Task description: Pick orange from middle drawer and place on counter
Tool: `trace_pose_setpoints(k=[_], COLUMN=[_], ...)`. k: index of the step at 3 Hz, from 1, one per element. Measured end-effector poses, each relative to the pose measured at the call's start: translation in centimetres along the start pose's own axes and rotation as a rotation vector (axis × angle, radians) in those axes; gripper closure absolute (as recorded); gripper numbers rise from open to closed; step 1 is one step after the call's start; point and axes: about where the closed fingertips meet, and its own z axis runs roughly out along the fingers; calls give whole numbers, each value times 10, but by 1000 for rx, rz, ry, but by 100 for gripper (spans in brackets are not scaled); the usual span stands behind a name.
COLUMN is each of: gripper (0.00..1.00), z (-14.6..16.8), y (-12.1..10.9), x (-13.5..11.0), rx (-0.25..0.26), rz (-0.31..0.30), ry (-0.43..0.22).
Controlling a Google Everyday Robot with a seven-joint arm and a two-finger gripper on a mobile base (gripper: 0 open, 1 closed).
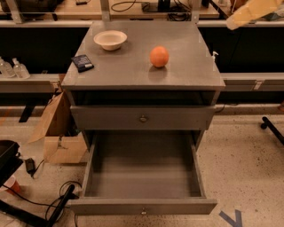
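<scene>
Grey wood makes up the cabinet, and the orange [159,56] sits on its counter [191,73], a little right of centre and toward the front. It rests on the flat top alone, with its faint reflection just in front of it. A cream bowl [110,40] stands upright at the back left of the counter, well apart from the orange. A small dark packet [82,62] lies near the left edge, in front of the bowl.

The gripper [253,11] hangs in the top right corner, pale tan, above and beyond the counter's right back corner. It is well apart from the orange and touches nothing. Whether it is spread or pressed together I cannot tell.

Below the counter, an upper drawer [177,119] is pushed in, with a round knob at the middle of its front. Under that, the middle drawer [142,206] is pulled far out toward the camera, its grey floor and side walls in plain view and a small knob on its front panel.

A cardboard box [57,133] leans against the cabinet's left side on the speckled floor [248,168]. Black cables [53,204] trail at the lower left. Behind the cabinet runs a tan workbench [133,9] with more cables.
</scene>
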Motion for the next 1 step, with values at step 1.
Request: trace_pose_setpoints(k=[1], gripper=[0], z=[-78], y=[3], x=[-5], rx=[147], rz=[5], ry=[-103])
